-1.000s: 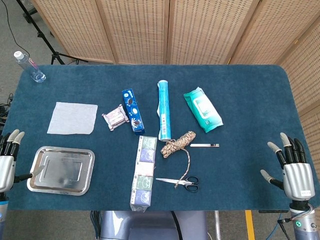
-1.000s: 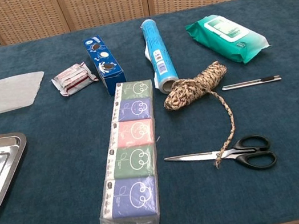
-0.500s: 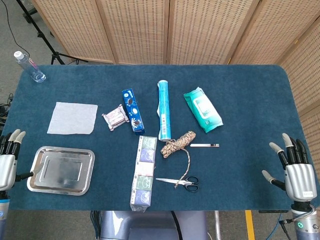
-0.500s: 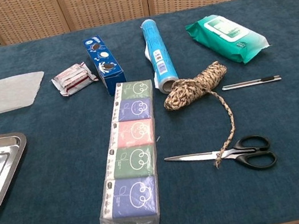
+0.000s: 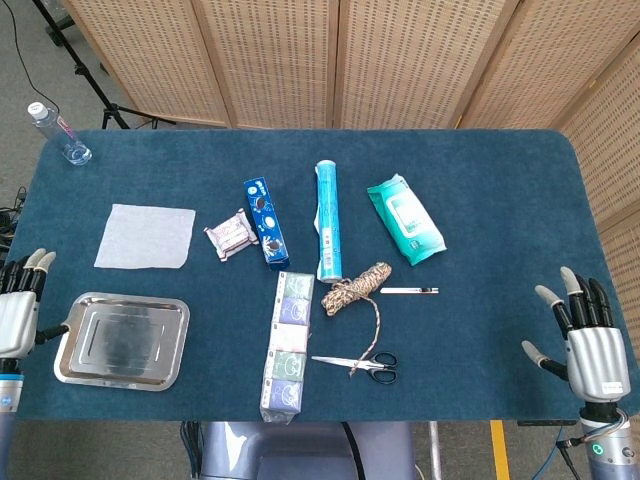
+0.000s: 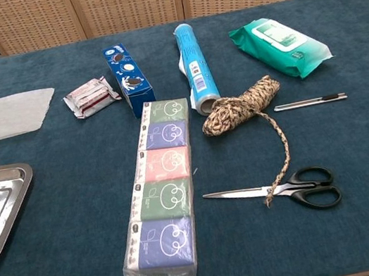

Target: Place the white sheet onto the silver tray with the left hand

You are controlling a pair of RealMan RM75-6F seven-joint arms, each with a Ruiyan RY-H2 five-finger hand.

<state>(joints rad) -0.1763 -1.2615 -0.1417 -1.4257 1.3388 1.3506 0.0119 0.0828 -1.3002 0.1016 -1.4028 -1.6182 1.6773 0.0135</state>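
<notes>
We see a wide desk (image 5: pixel 480 190) covered in dark blue cloth, with the rectangular silver metal tray (image 5: pixel 122 340) lying near its front left corner. Just beyond the tray, apart from it, the flat white sheet (image 5: pixel 146 237) lies spread on the cloth, untouched. Our left hand (image 5: pixel 18 310) hovers at the desk's left edge just beside the tray, fingers straight and apart, holding nothing; whether its thumb touches the tray's rim we cannot tell. Our right hand (image 5: pixel 588 335) sits at the front right corner, fingers likewise spread and empty. Down the middle runs a long clear-wrapped strip of tissue packs (image 6: pixel 160 196), and beside it lie a light blue tube (image 6: pixel 195 66), a green pack of wet wipes (image 6: pixel 279 46) and a dark blue cookie box (image 6: pixel 128 78). A coil of brown braided rope (image 6: pixel 239 105) rests against the tube's near end, its tail trailing down to black-handled scissors (image 6: pixel 286 188). A small red-and-white wrapped snack (image 6: pixel 92 96) sits beside the cookie box, a slim pen-like tool (image 6: pixel 310 101) lies right of the rope, and a clear plastic bottle (image 5: pixel 57 132) lies at the far left corner.
</notes>
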